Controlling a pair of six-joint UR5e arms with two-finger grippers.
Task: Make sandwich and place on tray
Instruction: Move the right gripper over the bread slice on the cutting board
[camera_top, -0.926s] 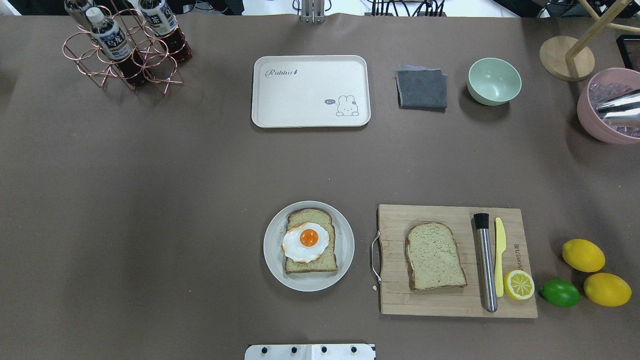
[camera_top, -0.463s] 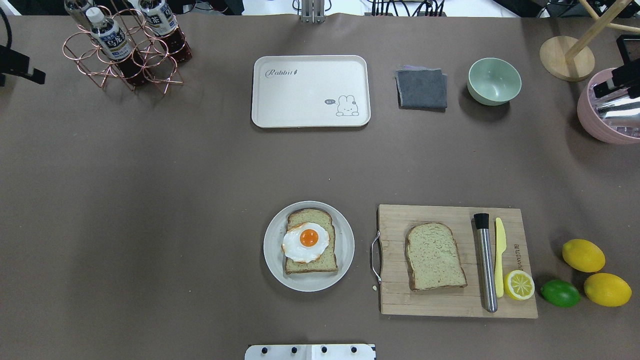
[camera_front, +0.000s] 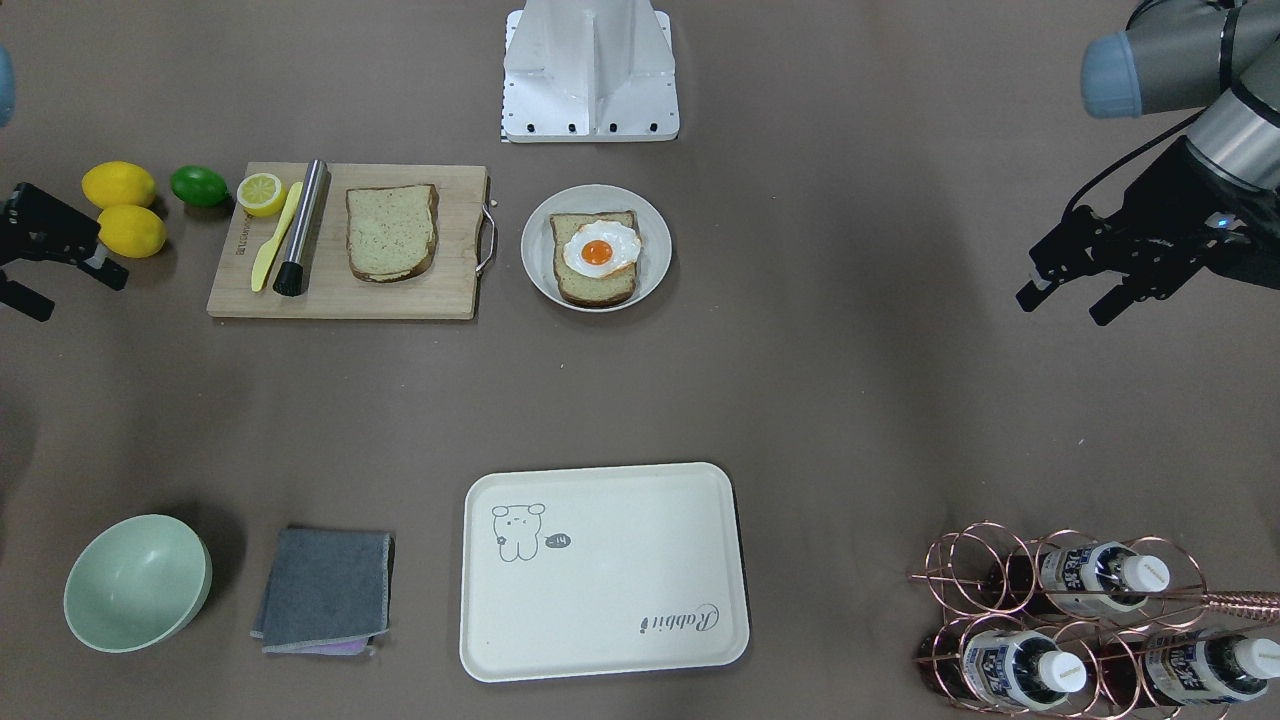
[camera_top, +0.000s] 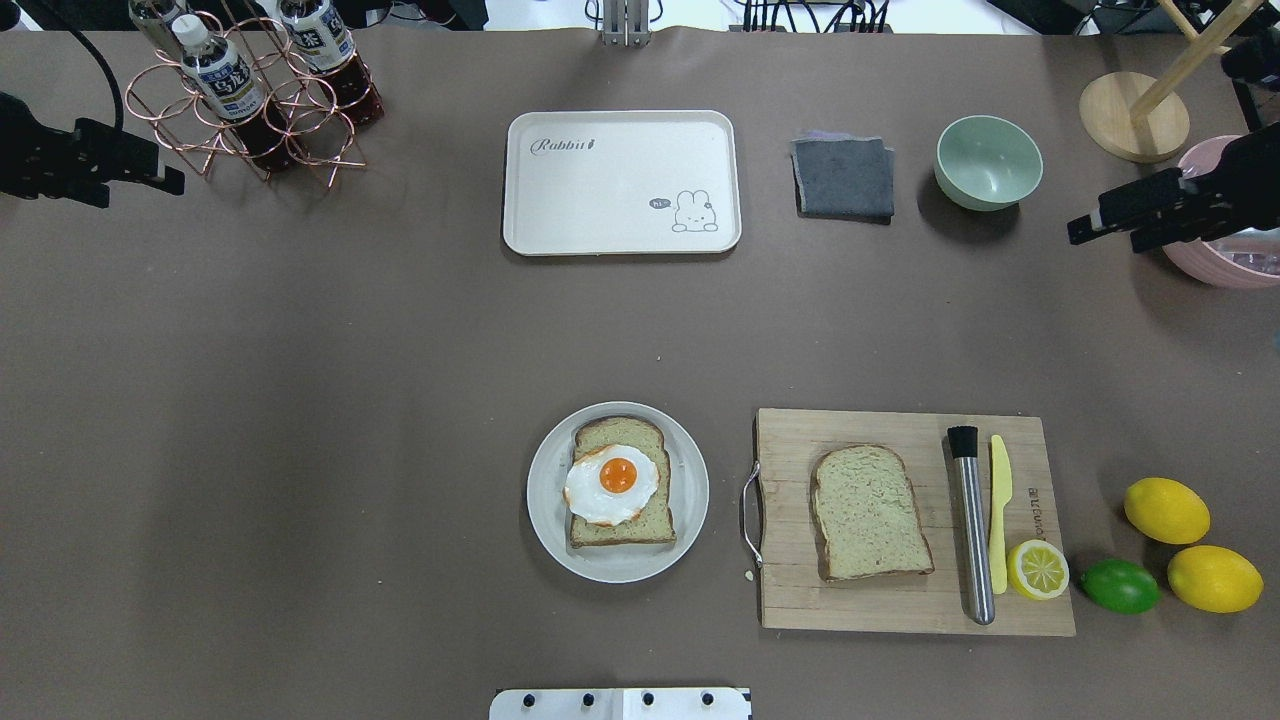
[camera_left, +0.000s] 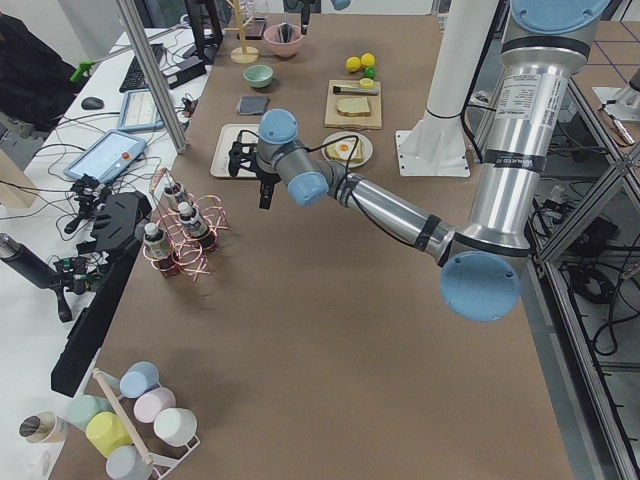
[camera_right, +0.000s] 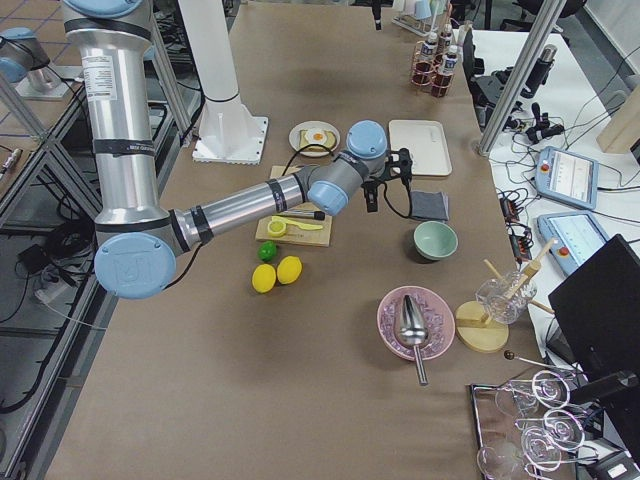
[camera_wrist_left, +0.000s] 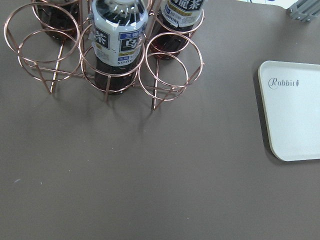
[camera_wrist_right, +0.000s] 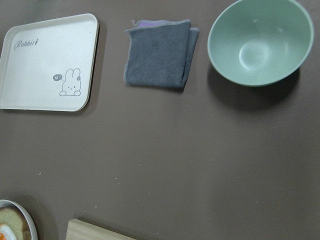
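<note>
Starting assembly: no stacking is done yet. The egg-topped slice (camera_top: 620, 480) lies on the plate (camera_top: 545, 520), near centre; the bare slice (camera_top: 870, 512) lies on the cutting board (camera_top: 880, 605) to its right; the tray (camera_top: 600, 200) sits far centre, bare. The left gripper (camera_front: 1062, 303) and right gripper (camera_front: 78, 296) hover at opposite ends of the table (camera_top: 350, 400), fingers apart, carrying nothing. The next move likely requires the right gripper to reach the bare slice and pinch one edge. The front-facing view shows both finger pairs; the wrist views show neither.
</note>
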